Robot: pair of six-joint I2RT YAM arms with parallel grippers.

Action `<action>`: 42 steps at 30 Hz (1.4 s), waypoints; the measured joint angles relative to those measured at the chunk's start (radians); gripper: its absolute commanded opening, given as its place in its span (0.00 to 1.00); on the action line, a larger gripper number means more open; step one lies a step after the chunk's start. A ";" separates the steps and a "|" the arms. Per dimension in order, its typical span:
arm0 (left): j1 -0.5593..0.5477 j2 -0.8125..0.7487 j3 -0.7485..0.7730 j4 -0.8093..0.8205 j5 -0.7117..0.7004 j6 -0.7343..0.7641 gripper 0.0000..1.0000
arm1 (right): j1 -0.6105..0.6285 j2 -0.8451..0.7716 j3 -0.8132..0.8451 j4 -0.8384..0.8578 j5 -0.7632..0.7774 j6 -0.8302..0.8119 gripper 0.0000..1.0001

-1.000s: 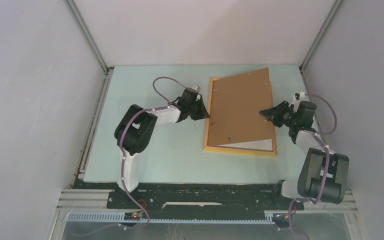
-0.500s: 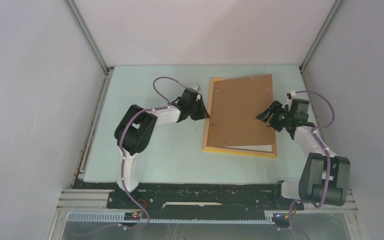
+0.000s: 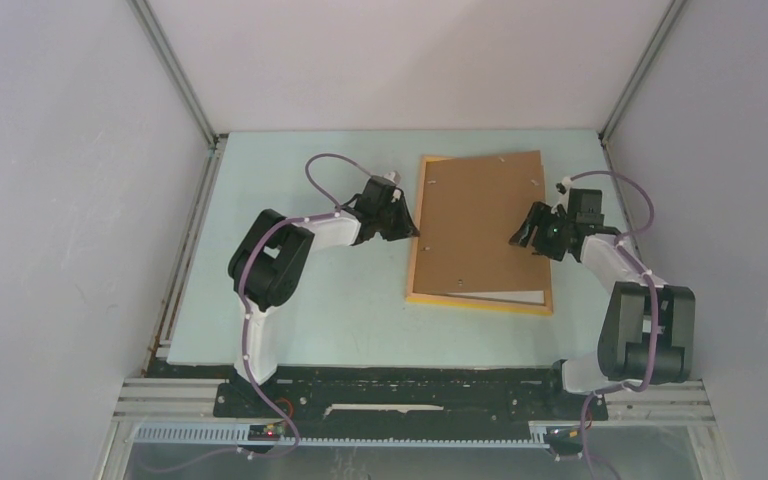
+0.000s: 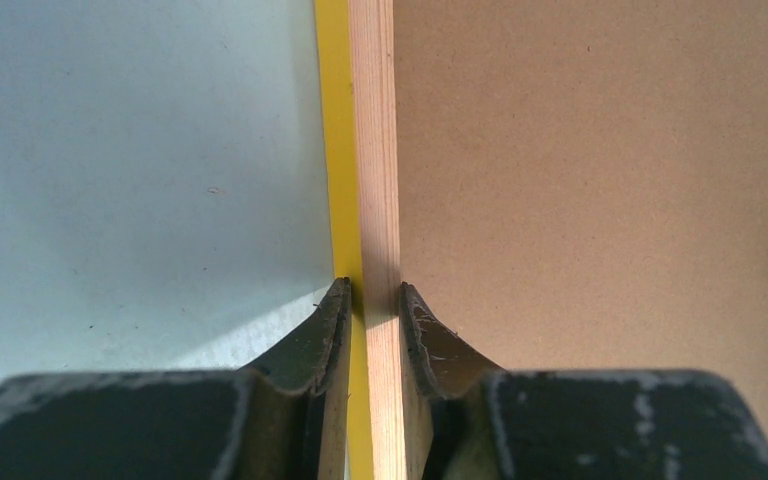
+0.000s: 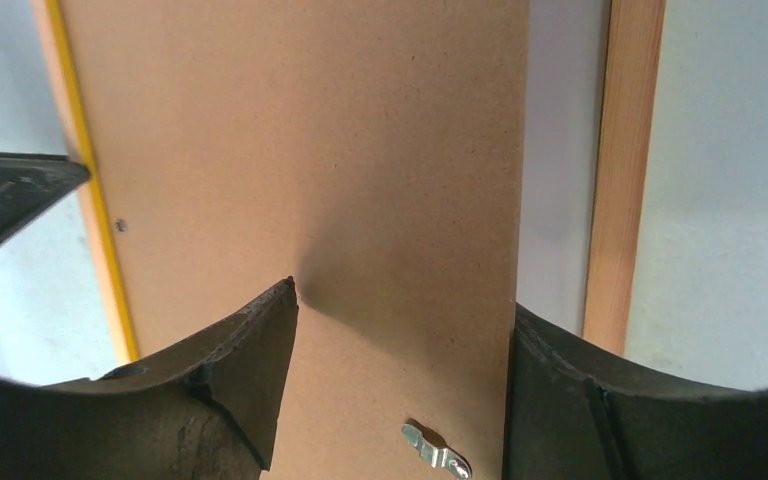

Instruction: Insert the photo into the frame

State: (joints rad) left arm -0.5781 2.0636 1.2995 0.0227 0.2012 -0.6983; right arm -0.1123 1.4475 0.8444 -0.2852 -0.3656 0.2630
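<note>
Top view: frame [image 3: 415, 250] lying flat on the bench [image 3: 290, 300], long axis running 12 to 6, brown backing board [image 3: 475, 215] covering it slightly askew. Photo [image 3: 505, 296] showing only as a white sliver at the 6 o'clock end. Left pincer [image 3: 412, 228] sitting at the frame's 9 o'clock edge, right pincer [image 3: 520, 232] over its 3 o'clock side.

Left wrist: pincer clamping narrowly onto the frame's rail; photo being hidden.

Right wrist: pincer gaping wide, gripping nothing, straddling the board; turn clip [image 5: 435, 450] showing at 6 o'clock.
</note>
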 measured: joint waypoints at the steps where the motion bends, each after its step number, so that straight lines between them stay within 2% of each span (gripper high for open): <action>1: 0.000 -0.001 -0.002 0.000 -0.002 0.000 0.04 | 0.010 0.003 0.000 -0.004 0.015 -0.010 0.72; 7: 0.001 -0.002 -0.002 -0.002 -0.003 0.000 0.04 | 0.050 0.006 0.029 -0.053 0.112 -0.038 0.77; 13: -0.006 -0.012 -0.011 -0.003 -0.009 0.004 0.09 | 0.103 0.019 0.113 -0.129 0.265 -0.068 0.99; 19: -0.014 -0.025 -0.011 -0.034 -0.029 0.029 0.14 | 0.157 0.053 0.176 -0.204 0.384 -0.082 1.00; 26: -0.018 -0.043 -0.021 -0.047 -0.034 0.046 0.21 | 0.151 0.053 0.185 -0.215 0.438 -0.082 1.00; 30: -0.018 -0.098 -0.050 -0.047 -0.045 0.055 0.30 | 0.118 0.052 0.185 -0.216 0.418 -0.074 1.00; 33: -0.018 -0.129 -0.054 -0.033 -0.051 0.061 0.47 | 0.073 0.048 0.185 -0.217 0.385 -0.049 1.00; 35: -0.018 -0.149 -0.068 -0.021 -0.060 0.071 0.54 | 0.037 0.034 0.178 -0.217 0.373 -0.016 1.00; 39: -0.019 -0.160 -0.078 0.000 -0.069 0.071 0.68 | -0.093 0.008 0.150 -0.207 0.251 0.052 1.00; 42: -0.021 -0.160 -0.093 0.016 -0.071 0.071 0.73 | -0.179 0.001 0.091 -0.176 0.163 0.093 1.00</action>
State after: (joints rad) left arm -0.5995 1.9034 1.2068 0.0383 0.1303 -0.6277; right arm -0.2909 1.4487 0.9356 -0.4614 -0.2024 0.3557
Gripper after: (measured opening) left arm 0.687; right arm 0.993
